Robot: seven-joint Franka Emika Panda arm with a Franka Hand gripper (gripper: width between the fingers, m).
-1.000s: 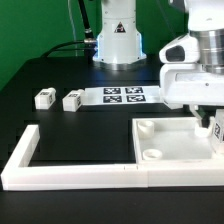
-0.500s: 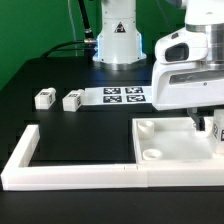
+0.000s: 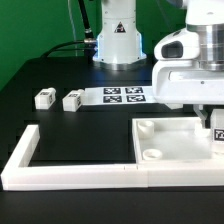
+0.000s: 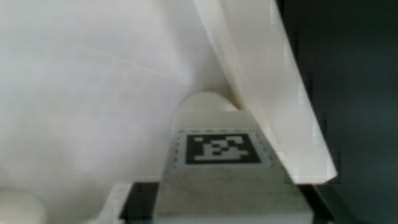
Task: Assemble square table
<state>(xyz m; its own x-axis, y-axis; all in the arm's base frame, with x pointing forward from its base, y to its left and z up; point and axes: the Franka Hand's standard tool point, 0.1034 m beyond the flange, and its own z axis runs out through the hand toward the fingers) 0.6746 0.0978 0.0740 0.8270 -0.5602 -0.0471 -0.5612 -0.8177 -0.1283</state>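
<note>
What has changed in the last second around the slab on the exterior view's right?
The arm's wrist housing shifted toward the exterior view's left, above the tagged leg block at the square slab's edge. Whether the gripper has gripped it cannot be told. The two loose leg blocks, marker board and border wall stayed put.

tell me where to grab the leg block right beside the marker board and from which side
Take the leg block across its two flat side faces, coming straight down from above. It sits low on the black table, with a gap to the other leg block on one side but right up against the flat marker board on the other, so both faces look free above the board.
</note>
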